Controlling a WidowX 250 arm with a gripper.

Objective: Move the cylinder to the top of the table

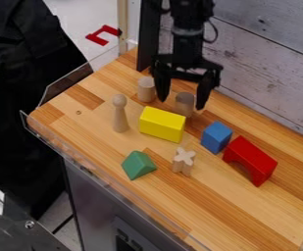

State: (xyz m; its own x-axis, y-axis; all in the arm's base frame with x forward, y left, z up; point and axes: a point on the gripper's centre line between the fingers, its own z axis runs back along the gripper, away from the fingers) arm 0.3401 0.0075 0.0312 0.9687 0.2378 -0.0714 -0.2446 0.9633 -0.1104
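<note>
In the camera view, the hand (182,104) hung down from the top edge over the back part of the wooden tabletop (245,208), its two fingers spread with a wide gap between them. Two plain wooden cylinders stood upright near it, and which one the task meant could not be told. The near cylinder (184,103) showed in the gap between the fingertips, closer to the right-hand one in the view; whether either finger touched it was unclear. The far cylinder (145,90) stood just outside the gap, beside the left-hand finger in the view. Closest in the way was a yellow block (162,123), lying just in front of the near cylinder, toward the camera, its upper corner close against the cylinder's foot. A round-headed wooden peg (119,113) stood upright to the left of the yellow block, below the far cylinder in the view. To the right of the yellow block sat a blue block (215,137), and just beyond that, farther right, a red arch (250,161). Below the yellow block in the view stood a small wooden cross-shaped piece (183,162), with a green wedge (138,165) to its left. A pale plank wall (271,63) rose behind the tabletop, and a clear guard (68,84) ran along its left edge.
</note>
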